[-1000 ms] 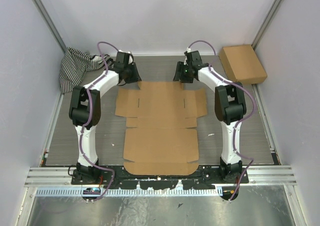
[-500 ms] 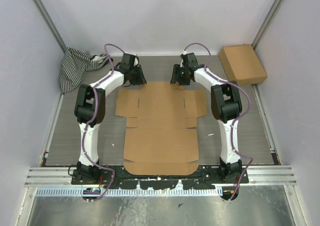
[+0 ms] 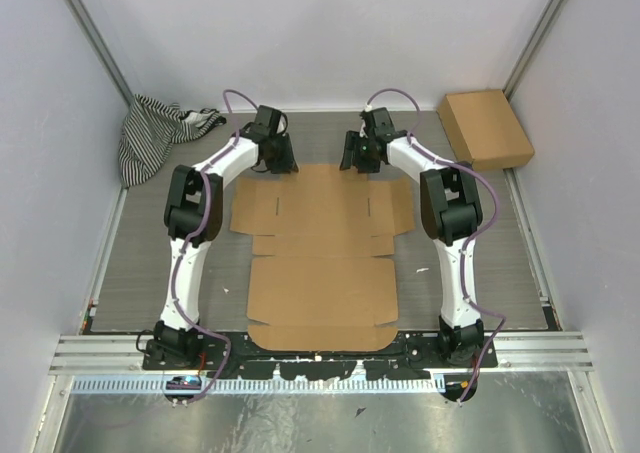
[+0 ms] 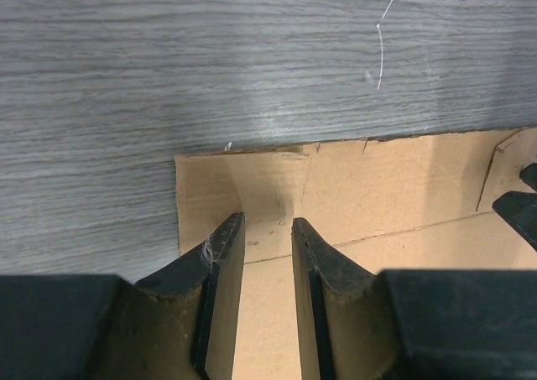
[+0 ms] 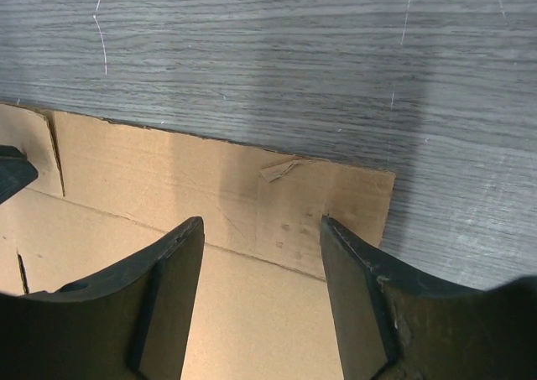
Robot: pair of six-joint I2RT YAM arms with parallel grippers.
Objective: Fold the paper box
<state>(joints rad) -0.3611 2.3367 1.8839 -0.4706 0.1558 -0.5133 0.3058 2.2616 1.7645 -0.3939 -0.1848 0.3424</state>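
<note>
The paper box [image 3: 320, 263] lies as a flat brown die-cut sheet in the middle of the grey table. My left gripper [image 3: 278, 159] hangs over the far-left corner of its far flap. In the left wrist view the gripper [image 4: 267, 221] is open by a narrow gap, with cardboard [image 4: 377, 195] below and nothing gripped. My right gripper [image 3: 356, 157] hangs over the far-right corner of the same flap. In the right wrist view the gripper [image 5: 262, 221] is open wide above the cardboard [image 5: 168, 170], whose corner lies just beyond the right fingertip [image 5: 329, 225].
A smaller ready-made brown box [image 3: 485, 128] sits at the far right against the wall. A black-and-white striped cloth [image 3: 155, 133] is bunched at the far left. Grey walls enclose the table, and a metal rail [image 3: 100, 351] runs along the near edge.
My left gripper has shifted slightly right over the sheet's far-left corner. The right gripper has shifted slightly left and opened a little wider.
</note>
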